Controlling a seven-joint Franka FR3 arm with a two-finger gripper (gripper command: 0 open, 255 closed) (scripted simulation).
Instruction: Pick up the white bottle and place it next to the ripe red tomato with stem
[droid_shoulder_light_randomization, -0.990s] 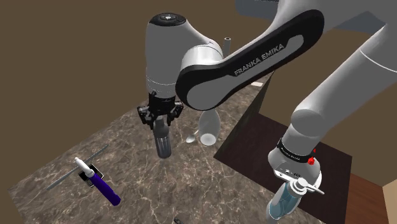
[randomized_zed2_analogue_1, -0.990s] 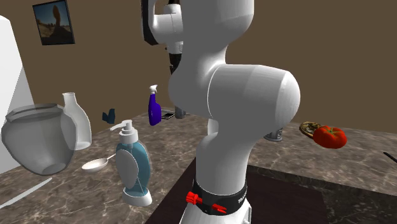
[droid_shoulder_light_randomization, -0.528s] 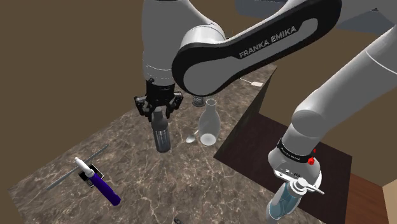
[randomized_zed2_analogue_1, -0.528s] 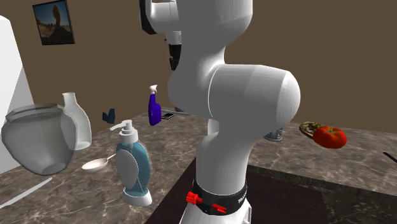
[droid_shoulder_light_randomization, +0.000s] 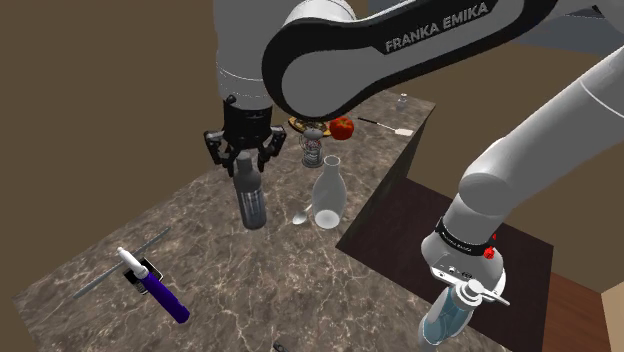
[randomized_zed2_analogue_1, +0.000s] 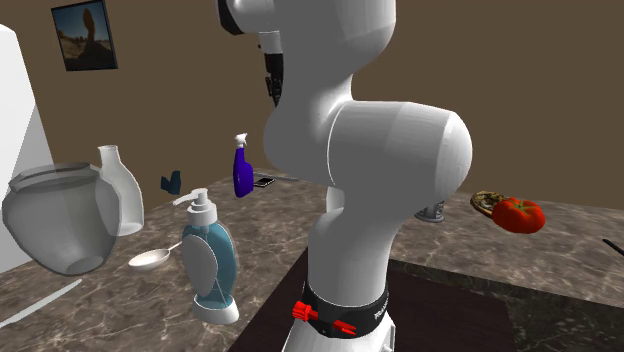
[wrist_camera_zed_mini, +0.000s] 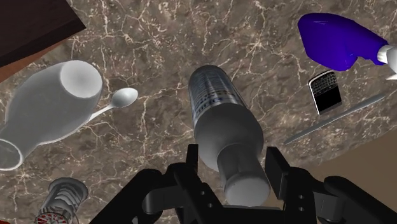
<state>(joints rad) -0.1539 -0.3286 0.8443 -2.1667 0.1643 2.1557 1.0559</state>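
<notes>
Starting at the shoulder view's left: purple spray bottle with a white nozzle (droid_shoulder_light_randomization: 165, 298), upright on the dark marbled desk (droid_shoulder_light_randomization: 215, 275) and well out of the play.

Moving right, straight into the action. Black two-finger end effector (droid_shoulder_light_randomization: 245, 167) pointing down, clamped on the neck of the pale grey bottle with a printed label band (droid_shoulder_light_randomization: 251, 203). Backed up from the wrist view: black fingers (wrist_camera_zed_mini: 278, 172) closed in on either side just below the pale cap, bottle body running away from the hand toward the marble. Long axis upright, then, base down, hanging directly beneath the hand. Looks lifted clear of the desk, though hard to say for certain from this angle. Grasp done by the look of it; carry and set-down not yet made.

Further right: small pale spoon (droid_shoulder_light_randomization: 300, 214) and a tall translucent vase with a narrow neck (droid_shoulder_light_randomization: 327, 195), both near the bottle's side. Behind them, a small silver can with a dark label (droid_shoulder_light_randomization: 312, 148).

And past the can, toward the far end of the desk, the target: ripe red tomato with a green stem (droid_shoulder_light_randomization: 343, 127). Up and to the shoulder view's right of the end effector, well apart from it, with the can close to the straight line between.

Calls for a carry in that direction, bottle kept upright and high enough to pass over the can, then down onto bare marble just beside the tomato.
</notes>
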